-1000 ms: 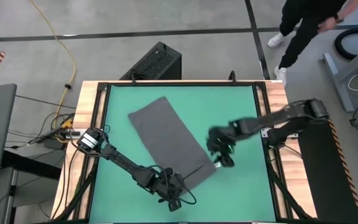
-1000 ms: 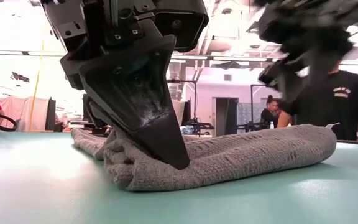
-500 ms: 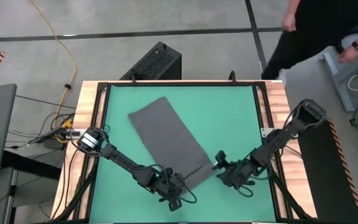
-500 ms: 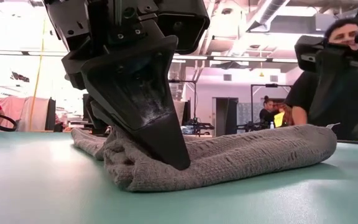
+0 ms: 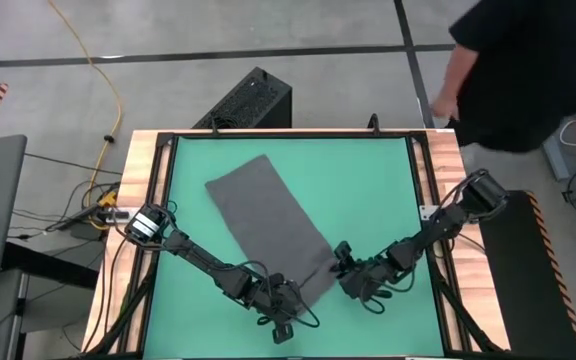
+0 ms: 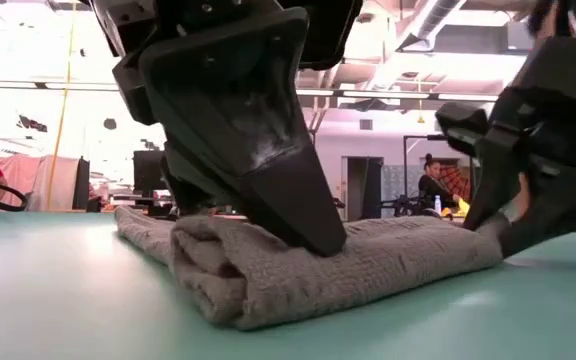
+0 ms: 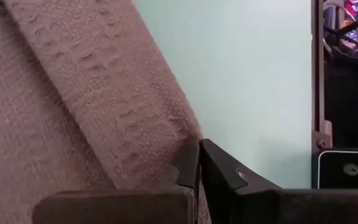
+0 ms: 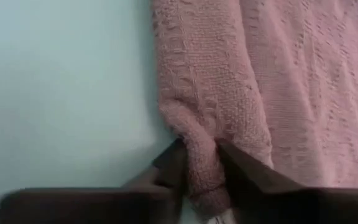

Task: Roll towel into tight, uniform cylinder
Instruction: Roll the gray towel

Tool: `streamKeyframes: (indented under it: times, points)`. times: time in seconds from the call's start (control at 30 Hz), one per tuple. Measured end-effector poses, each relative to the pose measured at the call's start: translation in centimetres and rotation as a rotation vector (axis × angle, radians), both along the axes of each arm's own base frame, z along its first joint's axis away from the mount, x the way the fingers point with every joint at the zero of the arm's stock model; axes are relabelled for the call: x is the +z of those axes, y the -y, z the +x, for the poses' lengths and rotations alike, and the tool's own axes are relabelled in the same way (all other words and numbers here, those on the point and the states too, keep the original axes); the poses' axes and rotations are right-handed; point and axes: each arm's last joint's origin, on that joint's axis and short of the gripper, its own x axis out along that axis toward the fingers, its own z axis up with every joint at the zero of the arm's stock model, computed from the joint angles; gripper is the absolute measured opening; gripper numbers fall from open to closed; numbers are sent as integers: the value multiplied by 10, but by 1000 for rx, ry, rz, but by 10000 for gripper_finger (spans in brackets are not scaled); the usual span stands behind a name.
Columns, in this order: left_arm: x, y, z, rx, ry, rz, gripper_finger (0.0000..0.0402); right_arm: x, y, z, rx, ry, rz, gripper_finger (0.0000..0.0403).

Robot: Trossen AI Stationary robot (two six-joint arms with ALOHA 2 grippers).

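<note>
The dark grey towel (image 5: 268,215) lies slantwise on the teal table (image 5: 378,180), its far part flat and its near end folded over into a thick roll (image 6: 268,275). My left gripper (image 5: 290,298) is shut at the roll's near left end; it also shows in the low view (image 6: 320,240). My right gripper (image 5: 346,278) is shut on the roll's right end and shows in the low view too (image 6: 496,232). My left gripper is on the towel's folded near end, close to its corner (image 7: 178,138), with the fingers closed together at the fold's edge. The fingers come from above, slanting down (image 6: 298,215). The towel lies on the table under them. My right gripper pinches the roll's right end (image 8: 202,163) between its two fingers, one on each side of the bunched fold of several layers. The fingers come slanting down from the table's right side. That end rests on the table.
Bare teal surface lies to the towel's right and far side. The table's raised black frame (image 5: 146,200) runs round it. A person in dark clothes (image 5: 528,70) stands past the far right corner. A black box (image 5: 253,100) sits behind the far edge.
My right gripper has come down and toward the near edge to the towel's near right corner, and has taken hold of it. The towel's near end has rolled over into a thicker fold, and its right end has drawn in toward the left gripper.
</note>
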Motion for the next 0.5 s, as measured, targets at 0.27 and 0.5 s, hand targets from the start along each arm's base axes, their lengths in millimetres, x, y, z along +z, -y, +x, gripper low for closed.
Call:
streamKeyframes:
  times: [0.27,0.5]
  points:
    - [19,4,-3,17,121,92,0,8,10,1,-41,-119,289,37]
    - [19,7,-3,50,159,143,1,24,26,-3,-97,-314,681,39]
